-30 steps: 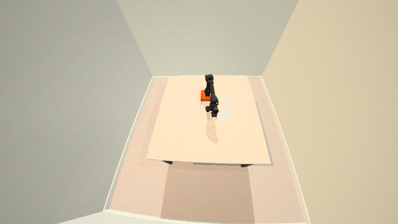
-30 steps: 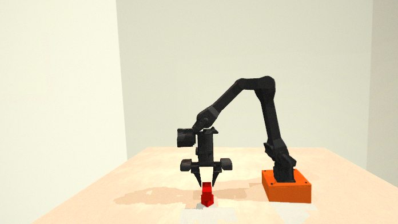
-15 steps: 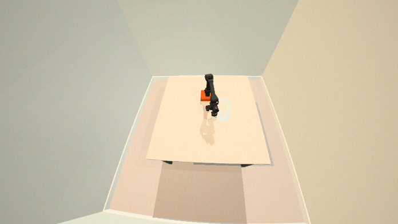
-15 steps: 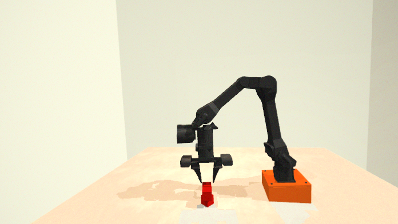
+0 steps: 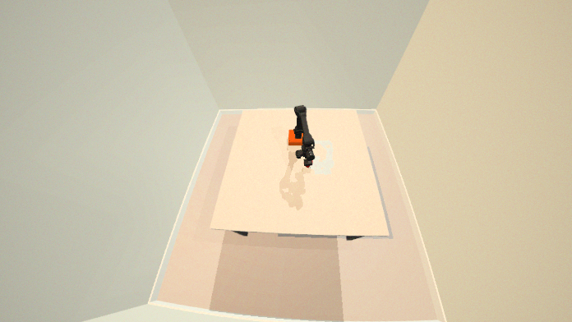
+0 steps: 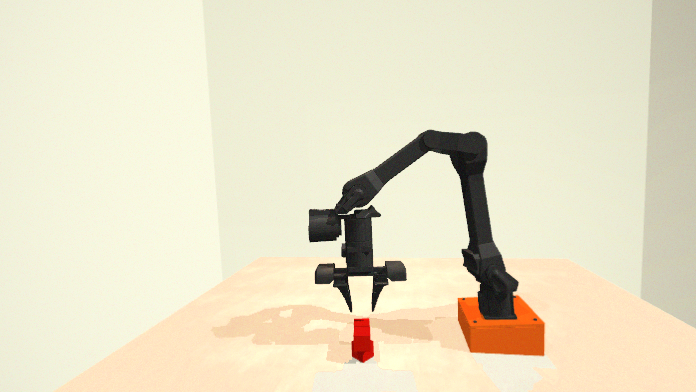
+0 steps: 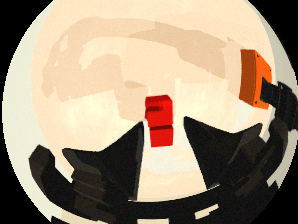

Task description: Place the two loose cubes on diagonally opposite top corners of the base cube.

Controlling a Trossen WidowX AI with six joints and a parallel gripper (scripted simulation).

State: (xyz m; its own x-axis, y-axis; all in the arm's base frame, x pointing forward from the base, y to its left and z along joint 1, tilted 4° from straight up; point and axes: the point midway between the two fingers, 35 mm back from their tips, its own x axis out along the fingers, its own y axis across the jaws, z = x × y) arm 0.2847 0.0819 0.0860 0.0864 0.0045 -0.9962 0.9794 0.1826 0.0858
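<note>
Gripper [image 6: 361, 306] hangs straight down over the table [image 6: 200, 345], jaws parted and holding nothing; there is a visible air gap between the fingertips [image 6: 348, 305] and the red stack [image 6: 362, 340] below. In the exterior view the stack sits directly under the gripper, on the table, well apart from the orange arm mount [image 6: 501, 328] to the side. It reads as red cubes piled up: an upper cube [image 6: 361, 327] on a lower red block [image 6: 362, 348] that shows a corner edge toward the camera. Cannot tell from this angle whether there are two or three cubes, or how the top ones sit relative to the base corners. Wrist view shows the same stack [image 7: 160, 120] centred between the two dark fingers, clear of both, with a seam across the red dividing an upper face from a lower one. No gap between cubes is resolvable there. Orange mount [image 7: 252, 76] is at the right edge of the wrist view. Top view is too small for detail: only a red speck [image 5: 307, 165] shows just below the gripper [image 5: 306, 155], arm [image 5: 303, 127] reaching out from the mount [image 5: 292, 137].
</note>
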